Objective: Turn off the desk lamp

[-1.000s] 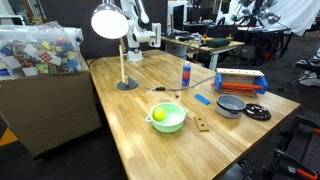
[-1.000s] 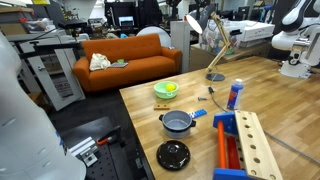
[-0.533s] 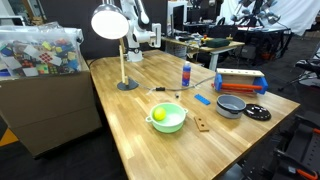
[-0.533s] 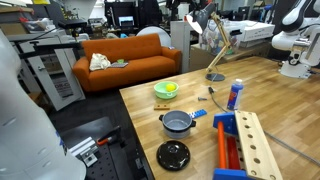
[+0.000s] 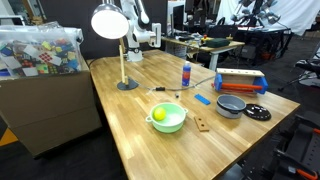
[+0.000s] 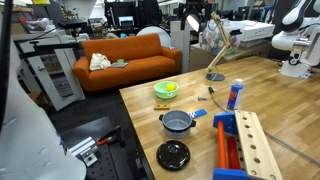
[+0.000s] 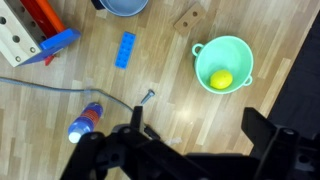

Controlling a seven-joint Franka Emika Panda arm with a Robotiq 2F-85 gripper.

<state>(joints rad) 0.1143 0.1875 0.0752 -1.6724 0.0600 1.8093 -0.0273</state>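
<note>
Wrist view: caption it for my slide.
Open gripper above a wooden table: green bowl with yellow object, blue block, bottle.

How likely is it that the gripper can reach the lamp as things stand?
Probably yes: the gripper hangs open above the table, and the lamp stands alone near its edge, with the bottle and bowl well apart from it.

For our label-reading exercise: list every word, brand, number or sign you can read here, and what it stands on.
No text is readable in any view.
Blue plastic bottle with white cap: any print too small and blurred to read.
</note>
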